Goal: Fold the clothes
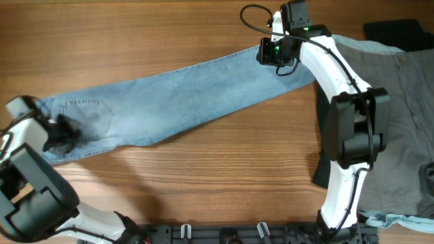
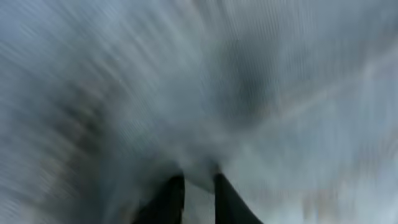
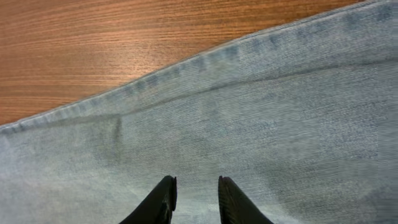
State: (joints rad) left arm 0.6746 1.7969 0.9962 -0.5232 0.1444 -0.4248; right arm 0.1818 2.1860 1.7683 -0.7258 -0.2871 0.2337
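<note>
Light-blue jeans (image 1: pixel 190 91) lie stretched out slantwise on the wooden table (image 1: pixel 169 190), the waist with a stitched back pocket (image 1: pixel 88 112) at the left and the leg end at the upper right. My left gripper (image 1: pixel 64 135) sits on the waist end. The left wrist view is blurred and full of denim (image 2: pixel 280 93), and the left gripper (image 2: pixel 199 177) has its narrow jaws empty over it. My right gripper (image 1: pixel 277 62) is at the leg end. There the right gripper (image 3: pixel 197 180) hovers over the denim (image 3: pixel 280 124) with part-open fingers, near the leg's seamed edge.
Grey-khaki trousers (image 1: pixel 400 102) lie spread at the right, partly under the right arm. A black garment (image 1: pixel 397 30) sits at the top right corner. A strip of light-blue cloth (image 1: pixel 400 220) shows at the bottom right. Bare wood (image 3: pixel 93 43) lies beyond the jeans' far edge.
</note>
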